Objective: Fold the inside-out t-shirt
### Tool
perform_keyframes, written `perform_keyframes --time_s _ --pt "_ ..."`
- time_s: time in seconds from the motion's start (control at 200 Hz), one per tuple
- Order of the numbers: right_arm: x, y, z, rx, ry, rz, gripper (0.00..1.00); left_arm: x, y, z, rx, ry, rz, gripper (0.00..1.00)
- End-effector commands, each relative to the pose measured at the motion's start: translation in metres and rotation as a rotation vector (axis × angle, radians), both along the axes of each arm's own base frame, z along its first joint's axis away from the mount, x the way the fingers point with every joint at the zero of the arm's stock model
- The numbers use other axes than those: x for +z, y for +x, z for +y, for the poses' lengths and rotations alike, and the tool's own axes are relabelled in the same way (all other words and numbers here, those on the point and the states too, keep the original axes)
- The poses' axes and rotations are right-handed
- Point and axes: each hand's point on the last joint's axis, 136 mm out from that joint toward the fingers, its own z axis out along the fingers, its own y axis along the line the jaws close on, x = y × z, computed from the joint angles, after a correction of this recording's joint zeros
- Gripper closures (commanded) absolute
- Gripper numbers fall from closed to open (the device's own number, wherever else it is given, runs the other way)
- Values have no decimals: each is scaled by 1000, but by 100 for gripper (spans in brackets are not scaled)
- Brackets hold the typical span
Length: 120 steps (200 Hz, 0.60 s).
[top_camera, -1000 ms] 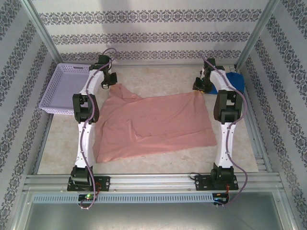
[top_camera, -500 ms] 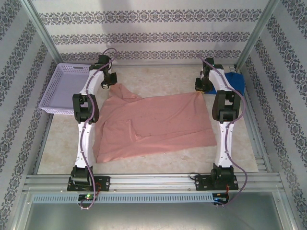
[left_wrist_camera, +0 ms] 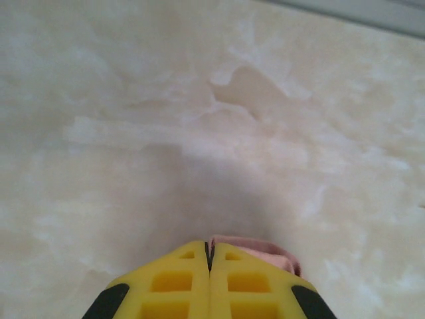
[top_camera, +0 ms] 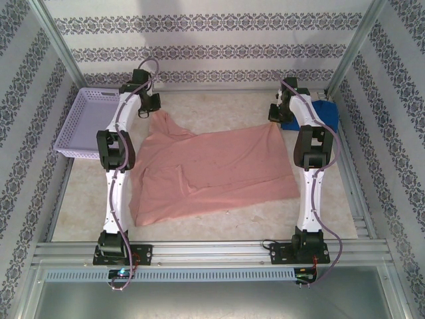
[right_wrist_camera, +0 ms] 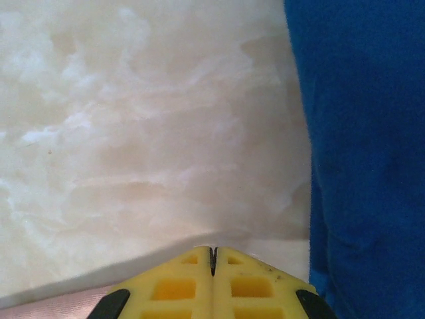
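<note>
The inside-out t-shirt (top_camera: 219, 169), salmon pink, lies spread across the middle of the table. My left gripper (top_camera: 151, 109) is at its far left corner, shut on a bunched fold of the pink cloth (left_wrist_camera: 269, 256) that shows just behind the yellow fingers (left_wrist_camera: 172, 286); the left gripper (left_wrist_camera: 210, 256) hangs a little above the table. My right gripper (top_camera: 275, 117) sits on the shirt's far right corner. In the right wrist view the right gripper (right_wrist_camera: 212, 256) is shut, and the shirt's pink edge (right_wrist_camera: 53, 304) runs under its fingers from the left.
A bright blue t-shirt (top_camera: 320, 113) (right_wrist_camera: 365, 166) lies just right of my right gripper. A lilac basket (top_camera: 89, 123) stands at the far left edge. Patterned walls and metal posts (top_camera: 352, 50) close in the back and sides.
My right gripper has closed at the shirt's far right corner. The left arm has lifted slightly and drawn the far left corner up and back.
</note>
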Motion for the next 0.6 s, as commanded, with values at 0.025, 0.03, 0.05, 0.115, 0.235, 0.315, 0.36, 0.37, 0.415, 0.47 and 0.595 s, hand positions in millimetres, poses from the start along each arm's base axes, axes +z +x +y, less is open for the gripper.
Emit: perform_keyframes --time_s 0.025,0.03,0.05,0.115,0.235,0.315,0.36,0.37,0.415,0.47,0.595 --pt "27 3 -7 30 39 -88 97 64 -9 7 7 -20 -80 100" --pt "29 3 -7 33 41 -95 97 65 -9 7 7 -21 -80 100" --pt "30 3 -7 35 45 -102 97 68 -12 7 6 -23 -80 100" --pt "40 2 -5 58 74 -144 98 76 -21 7 8 -26 -83 100" --pt "48 -1 -3 92 100 -185 98 96 -40 5 14 -39 -112 100" --pt "52 -6 -3 112 109 -202 98 107 -56 3 23 -57 -120 100" --pt "54 -9 -3 125 110 -212 98 111 -69 1 29 -75 -120 100" --pt "54 -10 -2 127 111 -213 98 113 -71 1 32 -79 -124 100" --pt "57 -14 -1 140 108 -227 98 114 -83 -3 36 -104 -126 100" --pt "59 -19 0 150 103 -244 98 116 -96 -8 39 -137 -136 100" --pt "63 -30 1 174 103 -267 98 120 -129 -16 49 -198 -148 100"
